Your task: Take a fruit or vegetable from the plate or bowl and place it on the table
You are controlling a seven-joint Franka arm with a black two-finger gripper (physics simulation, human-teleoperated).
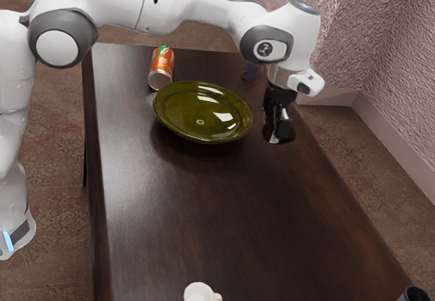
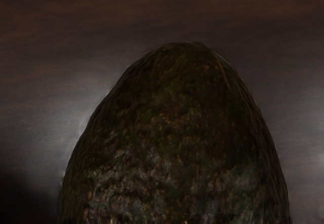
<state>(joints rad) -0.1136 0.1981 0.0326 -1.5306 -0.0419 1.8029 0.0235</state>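
Black gripper [image 1: 278, 133], fingers parted only by the avocado [image 1: 289, 134] clasped between them, at the exterior view's right of the green plate [image 1: 183, 114], toward the table's [image 1: 204, 213] far end. Step in hand, as judged: placing. Next: lower until supported (contact cannot be told here), then release. The avocado lies directly beneath the hand's palm.

White mug [image 1: 198, 293] and dark thing [image 1: 414, 295] partly beyond the exterior view's lower edge, avocado [image 2: 177, 138] partly beyond the wrist view's
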